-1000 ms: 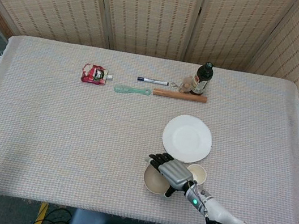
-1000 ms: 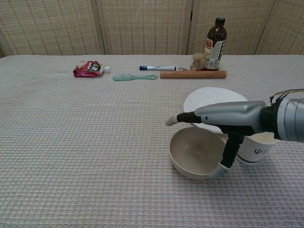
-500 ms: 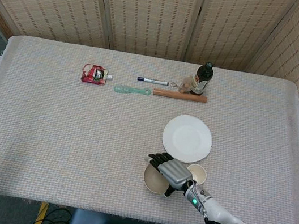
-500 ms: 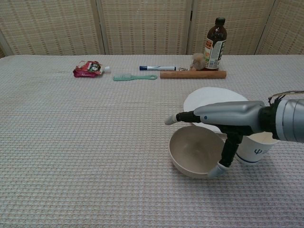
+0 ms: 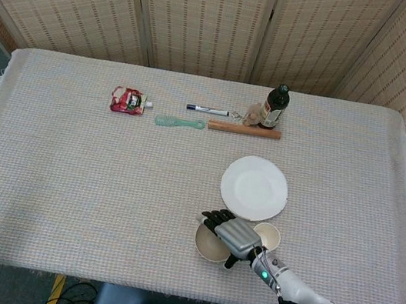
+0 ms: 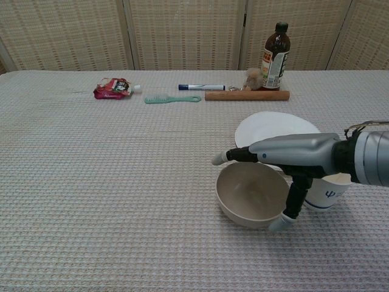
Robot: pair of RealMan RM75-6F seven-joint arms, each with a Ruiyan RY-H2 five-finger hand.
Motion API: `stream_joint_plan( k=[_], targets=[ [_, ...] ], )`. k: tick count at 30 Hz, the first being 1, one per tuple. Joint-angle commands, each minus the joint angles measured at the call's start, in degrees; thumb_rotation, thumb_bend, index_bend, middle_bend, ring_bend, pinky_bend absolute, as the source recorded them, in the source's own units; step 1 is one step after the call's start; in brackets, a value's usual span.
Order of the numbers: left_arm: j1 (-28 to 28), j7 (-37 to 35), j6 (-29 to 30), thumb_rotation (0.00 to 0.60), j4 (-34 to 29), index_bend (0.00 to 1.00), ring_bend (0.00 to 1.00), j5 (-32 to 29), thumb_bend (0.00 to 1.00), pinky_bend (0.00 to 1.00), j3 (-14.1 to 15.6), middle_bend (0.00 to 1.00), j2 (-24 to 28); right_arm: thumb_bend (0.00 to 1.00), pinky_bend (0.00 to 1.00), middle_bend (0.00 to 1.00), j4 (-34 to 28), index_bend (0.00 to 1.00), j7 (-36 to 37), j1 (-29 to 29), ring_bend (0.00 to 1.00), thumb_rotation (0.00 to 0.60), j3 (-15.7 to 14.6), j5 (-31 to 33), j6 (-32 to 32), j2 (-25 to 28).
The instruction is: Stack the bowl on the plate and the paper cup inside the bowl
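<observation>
Little had changed: your right robot hand (image 6: 285, 159) stayed open over the bowl (image 6: 250, 194), thumb at its near rim, sinking only slightly, so the bowl sat on the counter (image 6: 109, 182) beside plate (image 6: 270, 128) and paper cup (image 6: 328, 191), unstacked.

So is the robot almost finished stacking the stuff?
Not yet. Nothing is stacked: the plate is bare. The right hand is over the bowl, thumb at its near rim, seemingly starting a grasp. The paper cup waits beside it. Both moves remain.
</observation>
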Motion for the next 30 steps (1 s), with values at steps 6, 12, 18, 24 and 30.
stream_joint_plan(
  k=[6,12,18,24,30],
  targets=[
    [0.01,-0.14,-0.09,0.600,0.03,0.18,0.11,0.00,0.26,0.45,0.00,0.16,0.05,0.01,0.00,0.00,0.88,0.00,-0.01,0.31,0.00,0.600,-0.23,0.76,-0.04,-0.60],
    [0.07,-0.09,0.04,0.600,0.05,0.18,0.11,0.07,0.26,0.45,-0.03,0.16,0.01,0.10,0.20,0.06,1.14,0.00,0.00,0.26,0.08,0.600,-0.31,0.13,0.64,-0.98],
    [0.13,-0.04,0.13,0.600,0.00,0.18,0.11,0.22,0.26,0.45,0.00,0.16,0.03,0.18,0.34,0.14,1.22,0.05,0.18,-0.09,0.18,0.600,-0.28,-0.62,1.73,-1.29],
    [0.14,-0.12,0.06,0.600,0.02,0.18,0.11,0.21,0.26,0.45,0.00,0.16,0.05,0.19,0.37,0.14,0.62,0.05,1.33,-0.56,0.18,0.600,0.72,-1.58,3.32,-0.66],
    [0.07,0.17,-0.17,0.600,0.00,0.18,0.11,0.25,0.26,0.45,0.04,0.16,-0.02,0.17,0.37,0.14,-0.09,0.05,3.20,0.22,0.18,0.600,4.42,-0.70,4.62,0.98]
  ],
)
